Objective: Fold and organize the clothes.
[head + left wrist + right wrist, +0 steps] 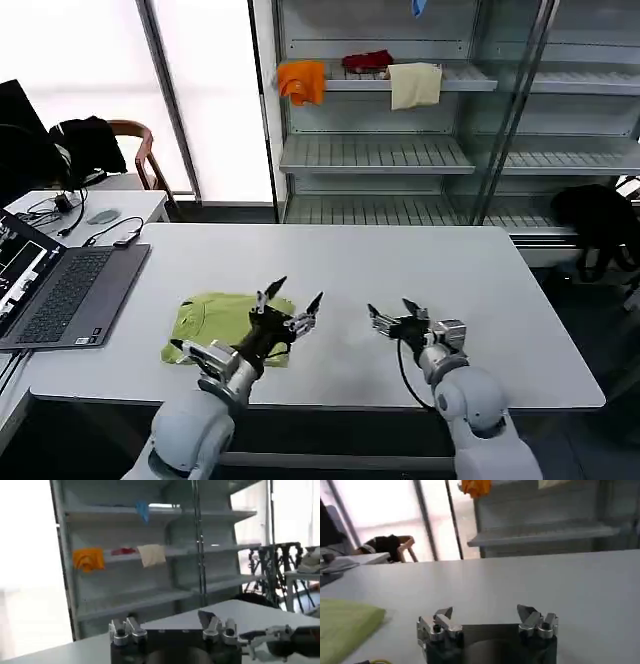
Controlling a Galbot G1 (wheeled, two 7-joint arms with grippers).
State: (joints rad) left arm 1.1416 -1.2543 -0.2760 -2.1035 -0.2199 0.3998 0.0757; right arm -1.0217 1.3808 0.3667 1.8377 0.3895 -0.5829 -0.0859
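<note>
The clothes, a lime-green T-shirt (215, 322), lie folded into a compact pile on the white table (400, 270) near its front left. My left gripper (296, 296) hovers high above the pile's right edge, tilted upward, open and empty. To the right of it my right gripper (392, 310) is also open and empty, a little above the table. In the right wrist view a corner of the green T-shirt (345, 627) lies beside that gripper (485, 612). The left wrist view has its gripper (170, 617) facing the shelves, with the right gripper (260, 639) off to the side.
An open laptop (60, 290) sits at the table's left end with cables behind it. A metal shelf rack (380, 150) stands behind the table with orange (302, 80), red (368, 60) and cream (414, 84) cloths. A chair with a black garment (95, 140) stands at the far left.
</note>
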